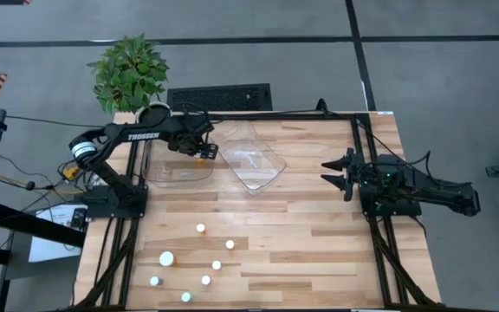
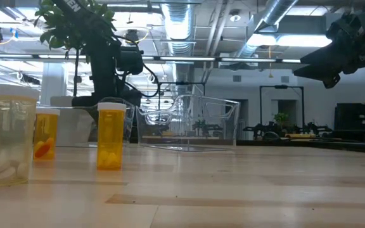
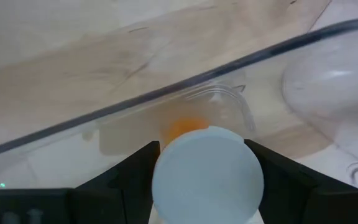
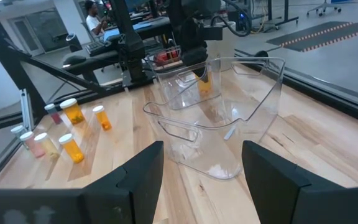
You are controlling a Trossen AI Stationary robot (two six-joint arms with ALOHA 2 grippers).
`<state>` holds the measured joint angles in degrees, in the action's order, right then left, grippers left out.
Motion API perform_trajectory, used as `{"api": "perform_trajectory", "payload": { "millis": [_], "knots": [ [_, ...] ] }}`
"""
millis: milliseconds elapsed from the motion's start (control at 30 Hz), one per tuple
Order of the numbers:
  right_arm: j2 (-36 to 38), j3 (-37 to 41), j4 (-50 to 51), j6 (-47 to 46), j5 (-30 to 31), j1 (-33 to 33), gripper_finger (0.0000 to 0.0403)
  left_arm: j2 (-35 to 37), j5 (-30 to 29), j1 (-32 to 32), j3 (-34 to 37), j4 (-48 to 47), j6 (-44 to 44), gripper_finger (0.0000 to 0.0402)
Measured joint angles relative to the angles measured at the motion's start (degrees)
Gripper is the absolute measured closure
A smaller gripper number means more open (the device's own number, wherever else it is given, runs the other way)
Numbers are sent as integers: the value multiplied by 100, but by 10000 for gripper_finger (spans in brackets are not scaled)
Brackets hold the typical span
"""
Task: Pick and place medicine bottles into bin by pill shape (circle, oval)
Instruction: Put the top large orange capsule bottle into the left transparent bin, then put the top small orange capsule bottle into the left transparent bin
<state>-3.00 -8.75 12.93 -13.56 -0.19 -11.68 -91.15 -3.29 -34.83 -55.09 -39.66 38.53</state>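
Observation:
My left gripper (image 1: 203, 149) is shut on an amber medicine bottle with a white cap (image 3: 207, 175), inside the right side of the left clear tub (image 1: 178, 165). The bottle also shows in the right wrist view (image 4: 202, 84). A second clear tub (image 1: 254, 160) stands to the right of the first. Several more white-capped amber bottles (image 1: 201, 229) stand upright on their bases at the table's near left; three of them show close in the low view (image 2: 111, 136). My right gripper (image 1: 334, 172) is open and empty at the table's right side. My left gripper pinches the bottle between its two fingers (image 3: 135, 171), one on each side just under the white cap. The cap faces the wrist camera, and the amber body (image 3: 185, 127) points away along the fingers. The bottle is low inside the tub, below the tub's rim (image 3: 166, 93).
A potted plant (image 1: 128, 69) in a white pot (image 1: 152, 113) stands at the table's far left corner, behind the left tub. Bare wood lies between the tubs and the standing bottles (image 1: 167, 258) and across the middle right of the table (image 1: 319, 251).

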Motion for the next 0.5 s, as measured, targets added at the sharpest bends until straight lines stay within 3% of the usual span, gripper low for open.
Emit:
{"api": "perform_trajectory", "payload": {
  "millis": [200, 500],
  "knots": [
    [0, 0, -2, 2, 0, 1, 178, 1, -6, -13, -22, 80, -127, 170],
    [2, 0, 0, 2, 0, 0, 178, 83, -51, 3, -23, 202, -210, 92]
  ]
}}
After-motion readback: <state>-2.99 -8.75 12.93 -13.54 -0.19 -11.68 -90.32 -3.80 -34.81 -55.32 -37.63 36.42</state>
